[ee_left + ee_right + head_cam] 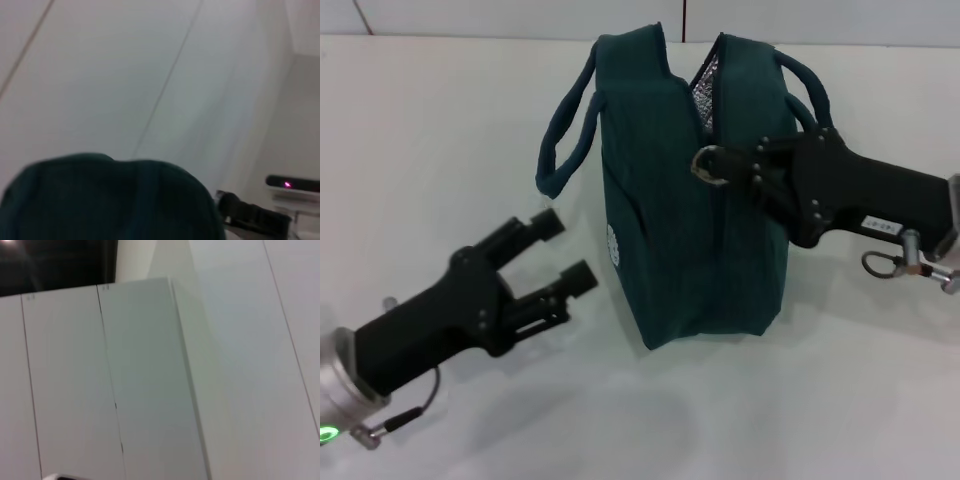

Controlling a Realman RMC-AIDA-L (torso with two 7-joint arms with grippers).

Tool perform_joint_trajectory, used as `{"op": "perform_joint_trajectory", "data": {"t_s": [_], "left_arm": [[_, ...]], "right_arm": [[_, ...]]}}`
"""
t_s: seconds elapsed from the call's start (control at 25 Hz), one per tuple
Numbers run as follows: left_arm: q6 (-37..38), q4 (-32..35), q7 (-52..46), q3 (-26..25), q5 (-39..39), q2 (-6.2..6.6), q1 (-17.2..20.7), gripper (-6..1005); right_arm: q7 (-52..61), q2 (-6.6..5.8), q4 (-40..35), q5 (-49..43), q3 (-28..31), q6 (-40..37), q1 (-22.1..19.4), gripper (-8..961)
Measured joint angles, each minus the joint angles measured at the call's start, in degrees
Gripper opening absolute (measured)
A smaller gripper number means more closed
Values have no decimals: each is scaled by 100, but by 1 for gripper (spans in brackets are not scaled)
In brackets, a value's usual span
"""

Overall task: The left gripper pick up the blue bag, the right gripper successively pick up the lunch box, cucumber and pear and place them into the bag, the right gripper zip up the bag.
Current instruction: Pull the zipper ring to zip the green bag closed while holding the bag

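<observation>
Gripping the blue bag (690, 230) by its zipper ring, right gripper (745, 170); left gripper (565, 255) jaws wide, beside it.

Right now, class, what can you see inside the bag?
Through the unzipped gap at the top of the bag, only silver foil lining shows. Its contents are hidden by the fabric. The right gripper is at the ring pull.

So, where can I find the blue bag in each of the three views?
Head view: the blue bag stands at the centre of the table, with the right gripper at its zipper ring.
Left wrist view: its dark fabric fills the lower part.
Right wrist view: not in it.
Shared landmark: the right gripper's black body beside the bag.
</observation>
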Motion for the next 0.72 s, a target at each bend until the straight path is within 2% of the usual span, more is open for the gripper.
{"op": "perform_joint_trajectory", "data": {"t_s": [0.36,0.44,0.72], "left_arm": [[-566,-665,258,168,-34,-32,-473,888],[-784,-970,362,174,-34,-40,-746,888],[-1099,-1088,376,150,-48,-82,-933,887]], "right_arm": [[-16,0,-31,10,-165,74,254,15],[-5,0,19,16,-250,90,340,15],[-92,0,25,306,-601,277,376,15]]}}
